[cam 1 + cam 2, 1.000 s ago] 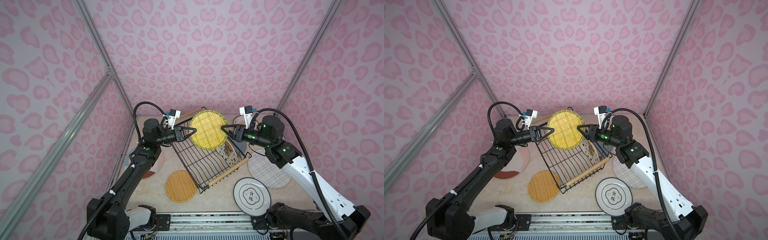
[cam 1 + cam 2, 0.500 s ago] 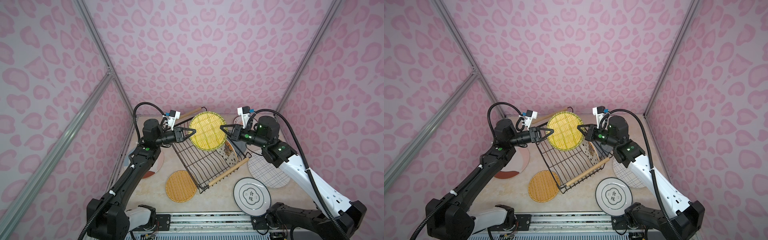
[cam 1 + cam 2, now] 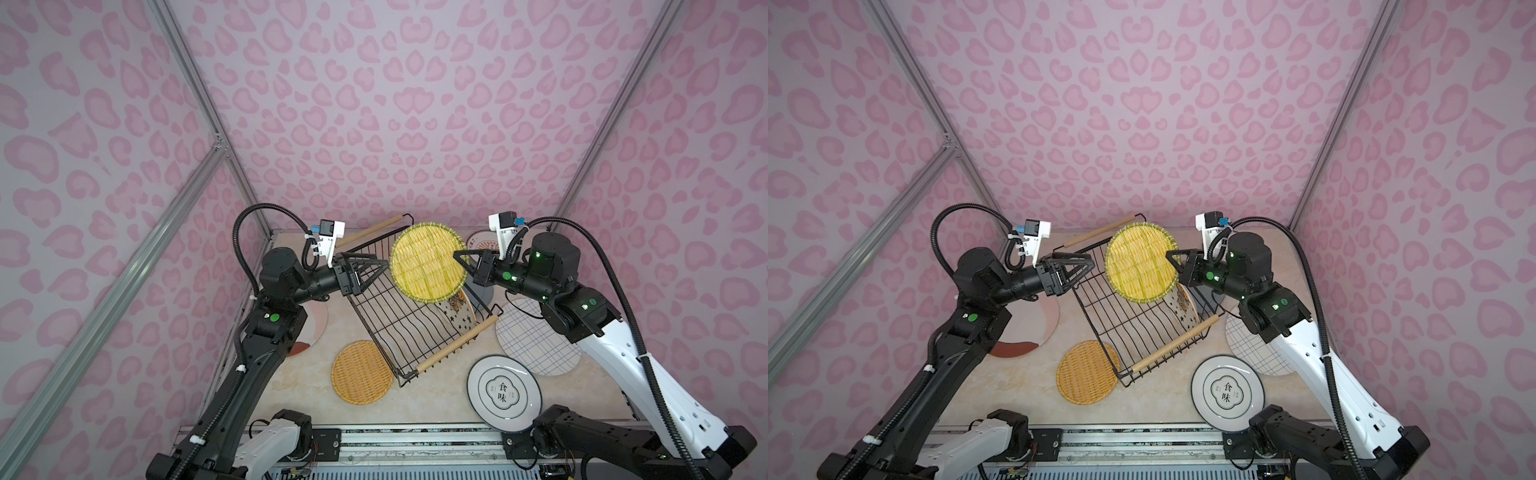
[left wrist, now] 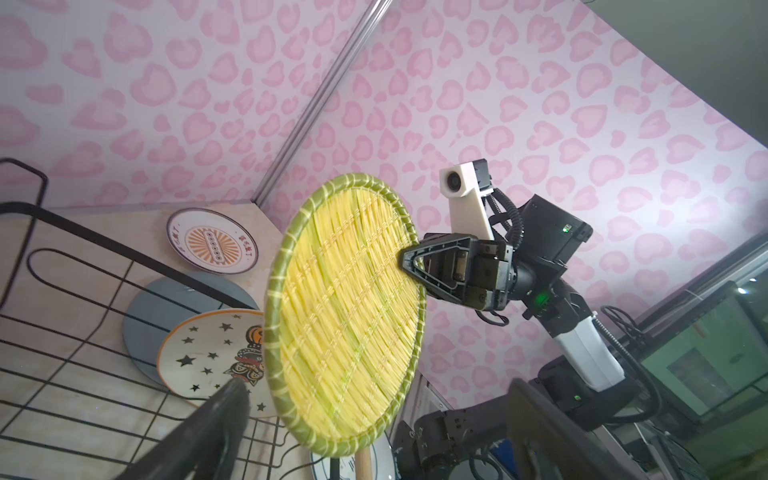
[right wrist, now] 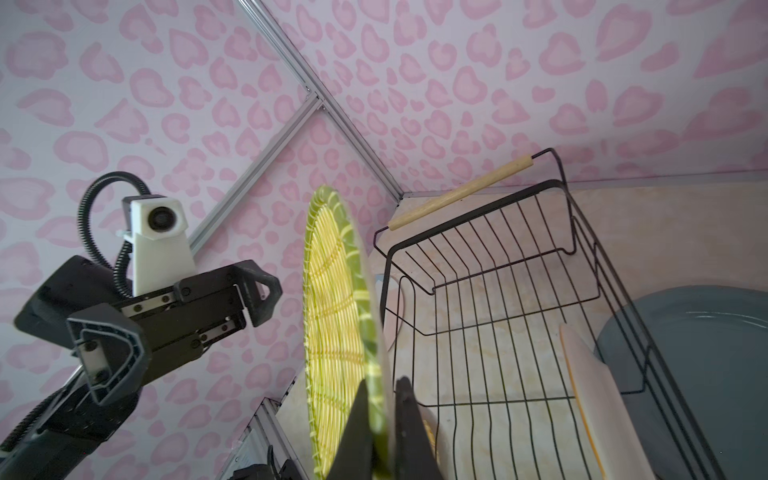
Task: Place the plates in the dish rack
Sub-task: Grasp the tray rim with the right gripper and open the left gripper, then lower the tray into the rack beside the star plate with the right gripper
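A yellow woven plate [image 3: 428, 262] [image 3: 1140, 259] hangs upright over the black wire dish rack [image 3: 399, 328] [image 3: 1121, 316]. My right gripper [image 3: 457, 254] [image 5: 380, 386] is shut on its green rim [image 5: 374, 374] from the right. My left gripper [image 3: 380, 270] [image 3: 1088, 266] stands open just left of the plate, apart from it. In the left wrist view the plate [image 4: 345, 307] fills the middle between my spread fingers [image 4: 216, 424]. A star plate [image 3: 457, 311] [image 4: 199, 357] leans upright inside the rack's right end.
On the table lie an orange woven plate [image 3: 361, 372], a plate with Chinese characters [image 3: 503, 392], a grid plate [image 3: 536, 340], a grey-blue plate [image 5: 706, 353], an orange sunburst plate [image 4: 212, 241] and a white-and-brown plate [image 3: 1034, 328] under the left arm. Pink walls stand close.
My right gripper closed on the yellow woven plate's rim. My left gripper then opened and let go of the plate, which stays up over the rack.
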Robot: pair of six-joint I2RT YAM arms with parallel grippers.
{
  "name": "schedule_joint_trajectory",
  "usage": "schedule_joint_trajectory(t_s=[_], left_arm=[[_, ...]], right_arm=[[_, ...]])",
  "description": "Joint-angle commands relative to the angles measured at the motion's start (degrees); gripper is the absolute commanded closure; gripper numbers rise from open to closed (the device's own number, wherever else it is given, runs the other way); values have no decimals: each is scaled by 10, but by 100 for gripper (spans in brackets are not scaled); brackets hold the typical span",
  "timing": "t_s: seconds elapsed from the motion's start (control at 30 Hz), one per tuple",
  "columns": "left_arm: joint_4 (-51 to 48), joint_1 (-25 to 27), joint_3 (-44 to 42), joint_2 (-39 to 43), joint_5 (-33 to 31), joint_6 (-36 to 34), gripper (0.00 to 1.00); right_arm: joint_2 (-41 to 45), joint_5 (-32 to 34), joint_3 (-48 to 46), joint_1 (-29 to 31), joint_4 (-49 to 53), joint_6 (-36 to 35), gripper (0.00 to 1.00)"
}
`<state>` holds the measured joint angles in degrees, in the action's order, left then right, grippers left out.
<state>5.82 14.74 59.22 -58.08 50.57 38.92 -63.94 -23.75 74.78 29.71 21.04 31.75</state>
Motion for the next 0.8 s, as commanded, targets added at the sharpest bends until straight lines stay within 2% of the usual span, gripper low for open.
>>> schedule_joint_trajectory(t_s=[0.0, 0.13, 0.3, 0.4, 0.57, 0.77], left_arm=[[-121, 1, 14, 20, -64, -99, 2], [-186, 0, -10, 51, -81, -136, 2], [-283, 2, -55, 110, -141, -204, 2], [-284, 6, -87, 145, -142, -217, 2], [-252, 26, -129, 187, -101, -239, 2], [-251, 27, -135, 189, -110, -235, 2]], right_arm=[[-5, 83, 25, 14, 80, -70, 100], [-32, 181, 49, 59, 148, -119, 100], [-78, 272, 65, 119, 180, -146, 100], [-103, 300, 65, 137, 176, -155, 100], [-146, 335, 69, 147, 166, -186, 100], [-200, 383, 91, 146, 179, -229, 100]])
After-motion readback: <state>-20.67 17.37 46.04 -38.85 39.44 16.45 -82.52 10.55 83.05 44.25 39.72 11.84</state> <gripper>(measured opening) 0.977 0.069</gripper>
